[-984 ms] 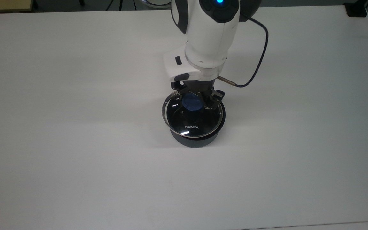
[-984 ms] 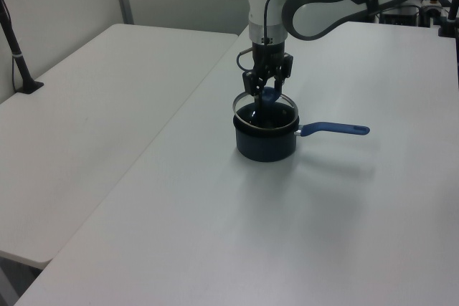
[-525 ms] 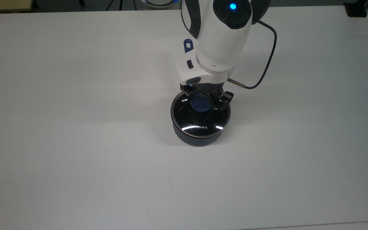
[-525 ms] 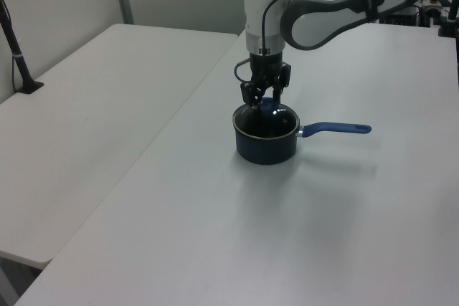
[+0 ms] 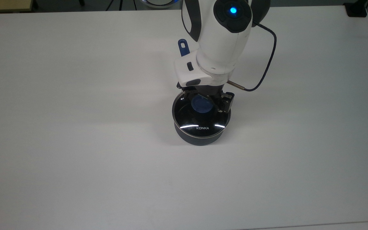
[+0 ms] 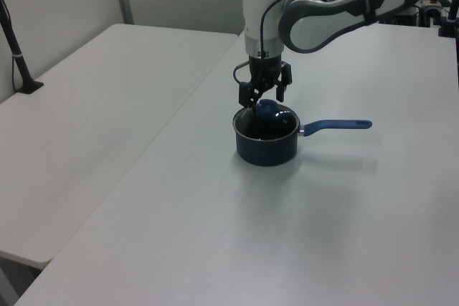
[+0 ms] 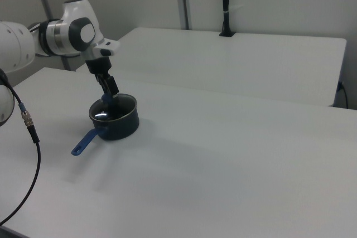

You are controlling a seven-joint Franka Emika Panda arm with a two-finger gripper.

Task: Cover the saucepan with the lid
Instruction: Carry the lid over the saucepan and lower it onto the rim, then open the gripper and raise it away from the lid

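Observation:
The saucepan (image 5: 198, 139) stands near the middle of the white table (image 5: 75, 127), dark outside, and its blue handle (image 5: 182, 46) pokes out behind the arm. The glass lid (image 5: 200, 124) lies flat on its rim, "KONKA" lettering facing the top view's bottom, blue knob (image 5: 202, 106) at its centre. My gripper (image 5: 205, 97) hangs just over the knob, open, one finger on each side and clear of it. In the left view the gripper (image 6: 263, 95) is slightly above the knob (image 6: 267, 107), and the handle (image 6: 337, 126) points to the left view's right. The right view has the pan (image 7: 120, 126) under the gripper (image 7: 109, 86).
A black cable (image 5: 267, 60) loops from the wrist toward the top view's right. A second white table (image 6: 86, 105) with a black post (image 6: 18, 55) lies at the left view's left. Another cable (image 7: 28, 129) hangs at the right view's left edge.
The lid went from tilted in my grip to lying flat on the pan's rim. My fingers have spread off the knob and the gripper has stayed at about the same height.

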